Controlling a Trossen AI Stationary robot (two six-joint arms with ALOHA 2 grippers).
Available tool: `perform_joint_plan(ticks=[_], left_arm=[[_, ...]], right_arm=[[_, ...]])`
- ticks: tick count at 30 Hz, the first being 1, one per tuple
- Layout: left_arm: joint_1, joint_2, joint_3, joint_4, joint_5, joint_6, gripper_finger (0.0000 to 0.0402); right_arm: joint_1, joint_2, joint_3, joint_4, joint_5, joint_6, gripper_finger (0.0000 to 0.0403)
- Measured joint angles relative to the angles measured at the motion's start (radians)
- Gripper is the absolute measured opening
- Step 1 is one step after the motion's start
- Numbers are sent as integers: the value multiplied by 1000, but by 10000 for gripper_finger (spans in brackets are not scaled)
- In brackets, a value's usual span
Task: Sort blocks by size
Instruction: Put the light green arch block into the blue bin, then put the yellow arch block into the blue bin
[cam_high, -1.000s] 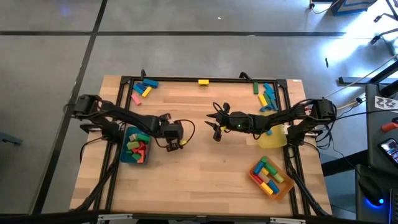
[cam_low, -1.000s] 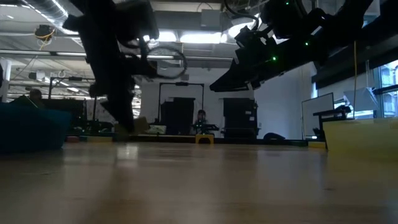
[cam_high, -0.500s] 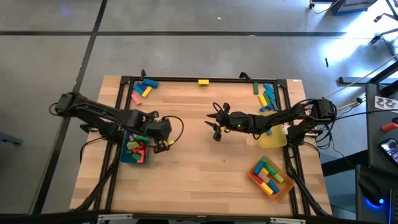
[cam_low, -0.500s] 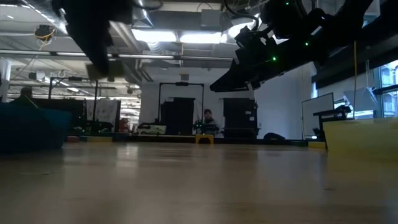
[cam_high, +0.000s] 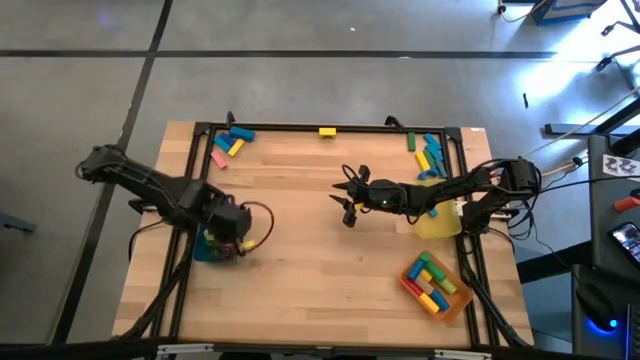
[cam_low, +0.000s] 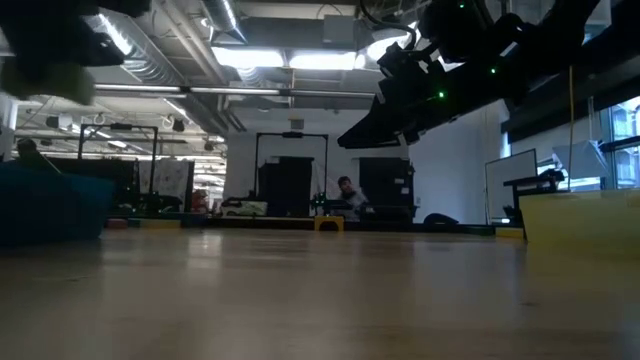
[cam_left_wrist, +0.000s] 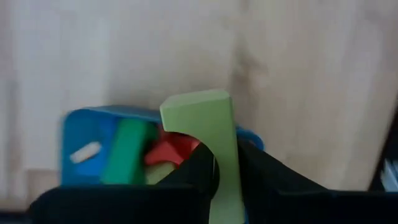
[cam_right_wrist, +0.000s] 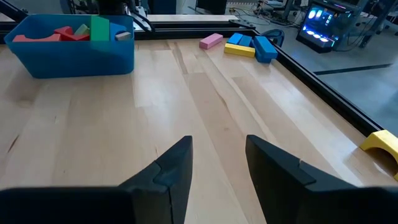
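L end effector (cam_left_wrist: 225, 177) pinches a light green block (cam_left_wrist: 211, 140) above the blue tray (cam_left_wrist: 81, 134) at worktop (cam_high: 320, 270) left; R end effector (cam_right_wrist: 217, 155) spread mid-worktop, holding nothing.

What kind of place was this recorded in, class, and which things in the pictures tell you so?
Most likely a robotics lab or workshop. A wooden table in a black frame stands on a bare concrete floor, equipment racks line the room behind under exposed ceiling ducts, and lit computer gear sits nearby.
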Motion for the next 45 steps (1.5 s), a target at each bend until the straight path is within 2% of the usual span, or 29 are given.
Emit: perform_joint_plan(ticks=[3,11,22,26,32,35,38,41,45], left_arm=[[-46,2,-39,11,61,30,50],[-132,2,-194,11,192,-54,51],[-156,2,-314,70,208,-177,53],[-154,2,-315,60,194,-197,72],[-152,2,-310,41,190,-205,134],[-126,2,-272,-21,241,-176,157],[-73,2,-211,-81,249,-140,165],[-13,2,-142,-94,205,-92,163],[47,2,-72,-43,91,-33,154]], right_arm=[[0,0,0,0,0,0,151],[0,0,0,0,0,0,151],[0,0,0,0,0,0,151],[0,0,0,0,0,0,151],[0,0,0,0,0,0,151],[0,0,0,3,0,0,151],[0,0,0,6,0,0,151],[0,0,0,7,0,0,151],[0,0,0,8,0,0,151]])
